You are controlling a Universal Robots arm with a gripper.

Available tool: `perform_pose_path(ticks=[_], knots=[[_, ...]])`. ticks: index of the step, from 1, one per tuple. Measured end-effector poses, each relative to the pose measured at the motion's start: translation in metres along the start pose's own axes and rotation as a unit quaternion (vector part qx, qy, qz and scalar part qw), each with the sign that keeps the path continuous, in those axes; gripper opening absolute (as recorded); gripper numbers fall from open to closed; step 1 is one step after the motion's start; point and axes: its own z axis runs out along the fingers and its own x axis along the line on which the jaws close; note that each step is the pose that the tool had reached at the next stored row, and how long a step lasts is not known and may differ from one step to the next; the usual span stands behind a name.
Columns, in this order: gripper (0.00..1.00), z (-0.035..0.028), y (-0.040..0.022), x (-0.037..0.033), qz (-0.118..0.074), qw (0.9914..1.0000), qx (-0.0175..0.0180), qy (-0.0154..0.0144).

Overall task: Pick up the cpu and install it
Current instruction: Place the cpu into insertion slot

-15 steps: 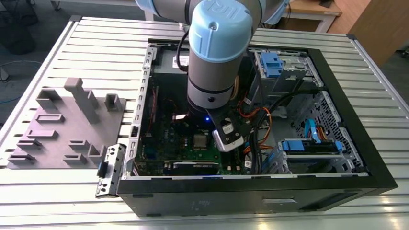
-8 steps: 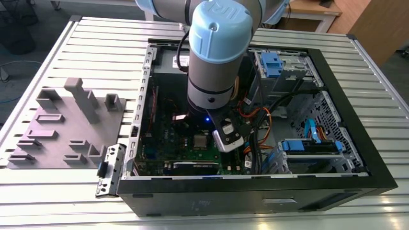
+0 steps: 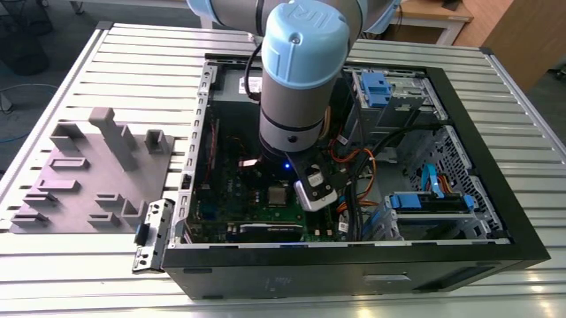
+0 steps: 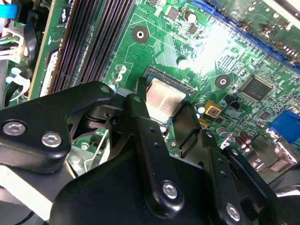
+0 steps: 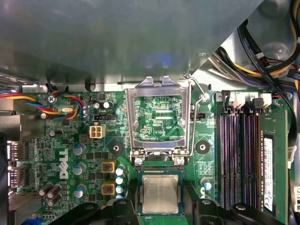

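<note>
Your cpu (image 5: 160,194) is held between the fingers, just over the socket (image 5: 184,192) on the board (image 5: 61,140). Its pale edge looks even all round in the first wrist view, so I judge it level rather than tipped to a corner. The hand (image 4: 165,108) straddles it with the fingers (image 4: 140,122) one on each side. In the first wrist view each finger meets the edge of the chip, so I read the hand as clamped, not apart. In the exterior view the cpu sits at 6 o'clock of the arm (image 3: 301,86), deep in the case (image 3: 354,260), and the grey tray (image 3: 79,192) lies at 9 o'clock of the case on the worktop (image 3: 142,59). The plate (image 5: 130,122) stands open, hinged at the socket's edge away from the hand, and the memory slots (image 5: 239,154) run just beside it. This step wants no force. Let the chip rest by its own weight, hold the fingers square to its edges so neither nudges it sideways, and check that no corner rides high. Mind the open plate and the cables (image 3: 358,199) near the arm, since a brush against either could jar the board.
</note>
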Motion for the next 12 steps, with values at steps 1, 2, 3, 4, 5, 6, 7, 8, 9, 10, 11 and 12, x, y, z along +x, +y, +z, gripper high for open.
perform_pose_path(ticks=[1, 2, 3, 4, 5, 6, 7, 8, 9, 10, 11, 12], knots=[[0.47, 0.0004, 0.0000, 0.0000, 0.000, 1.00000, 0.0001, 0.0001], [0.47, 0.0005, -0.0001, 0.0000, 0.000, 1.00000, 0.0001, 0.0001], [0.47, 0.0005, 0.0000, 0.0000, 0.000, 1.00000, 0.0001, 0.0000], [0.47, 0.0007, 0.0000, 0.0000, 0.000, 1.00000, 0.0001, 0.0000], [0.47, 0.0008, 0.0000, 0.0000, 0.000, 1.00000, 0.0000, 0.0000], [0.47, 0.0009, 0.0000, 0.0000, 0.000, 1.00000, -0.0001, -0.0001], [0.47, 0.0009, 0.0000, 0.0000, 0.000, 1.00000, -0.0001, -0.0001], [0.47, 0.0009, 0.0000, 0.0000, 0.000, 1.00000, -0.0001, 0.0000], [0.47, 0.0009, 0.0000, 0.0000, 0.000, 1.00000, -0.0001, 0.0000], [0.47, 0.0010, 0.0000, 0.0000, 0.000, 1.00000, -0.0001, 0.0000], [0.47, 0.0010, 0.0000, 0.0000, 0.000, 1.00000, -0.0001, 0.0000], [0.47, 0.0011, 0.0000, 0.0000, 0.000, 1.00000, -0.0001, -0.0001]])
